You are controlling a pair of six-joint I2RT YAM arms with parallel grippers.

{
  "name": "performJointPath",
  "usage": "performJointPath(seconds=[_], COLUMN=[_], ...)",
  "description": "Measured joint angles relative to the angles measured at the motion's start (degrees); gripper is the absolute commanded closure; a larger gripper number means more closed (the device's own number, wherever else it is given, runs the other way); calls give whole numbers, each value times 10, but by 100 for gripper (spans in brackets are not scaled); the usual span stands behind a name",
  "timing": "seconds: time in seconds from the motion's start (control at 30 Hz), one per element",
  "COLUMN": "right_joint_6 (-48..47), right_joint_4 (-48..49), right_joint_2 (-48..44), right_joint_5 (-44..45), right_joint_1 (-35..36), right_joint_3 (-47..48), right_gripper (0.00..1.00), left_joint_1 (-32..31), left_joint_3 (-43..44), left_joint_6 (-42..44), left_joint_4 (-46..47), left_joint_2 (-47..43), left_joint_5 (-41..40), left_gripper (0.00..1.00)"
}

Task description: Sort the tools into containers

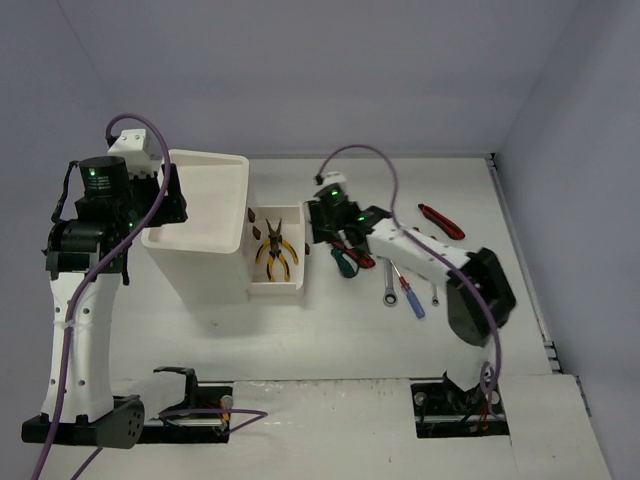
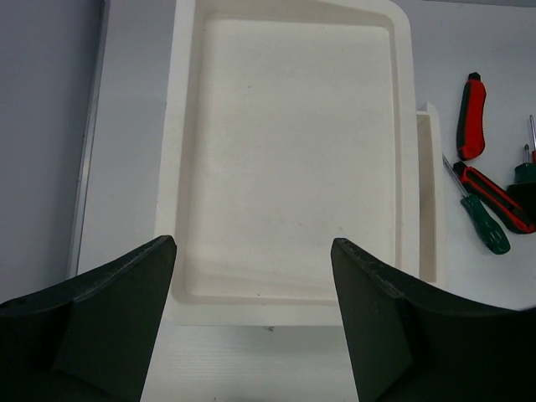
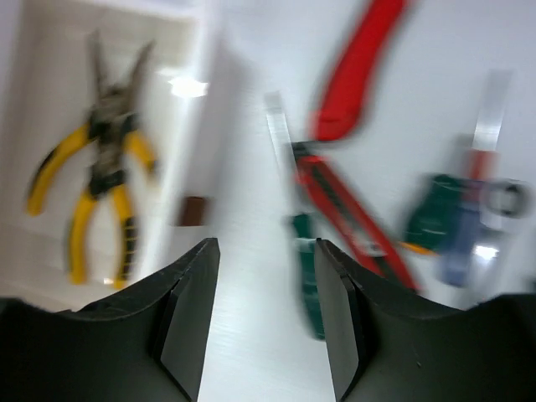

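At the left of the counter (image 1: 330, 340), a tall white box (image 1: 200, 265) with a shallow tray (image 2: 293, 151) on top, smooth and bare. Just right of it, a white drawer (image 1: 277, 285) pulled out, a small brown handle (image 3: 193, 209) on its right face and yellow-handled pliers (image 1: 276, 250) inside, tips toward the far side. Above the tray, the left hand (image 2: 251, 318), fingers spread wide, gripping nothing. Above the counter just right of the drawer, the right hand (image 3: 264, 310), likewise open and holding nothing. Loose on the counter right of the drawer: a red knife (image 2: 471, 117), a red-and-black tool (image 2: 494, 197) beside a green screwdriver (image 2: 486, 224), a silver wrench (image 1: 388, 290), a blue screwdriver (image 1: 413, 302), and well to the right a second red tool (image 1: 440, 221). Any lettering too small or blurred to read.
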Motion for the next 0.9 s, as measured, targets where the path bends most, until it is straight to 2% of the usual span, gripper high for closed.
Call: performJointPath(seconds=[0.1, 0.23, 0.47, 0.63, 0.9], right_joint_6=[-17, -31, -11, 18, 31], right_joint_4=[1, 1, -16, -25, -20], right_joint_2=[-120, -223, -260, -226, -139], right_joint_5=[-8, -2, -11, -14, -33], right_joint_1=[-117, -260, -409, -472, -484], right_joint_3=[-90, -166, -264, -276, -277], right_gripper=[53, 53, 55, 59, 60], left_joint_1=[-2, -4, -6, -8, -10], left_joint_3=[0, 0, 0, -1, -30], left_joint_6=[0, 0, -1, -12, -16], left_joint_4=[0, 0, 0, 0, 1], left_joint_2=[0, 0, 3, 4, -3], left_joint_5=[1, 3, 10, 22, 39], left_gripper=[29, 29, 29, 28, 28])
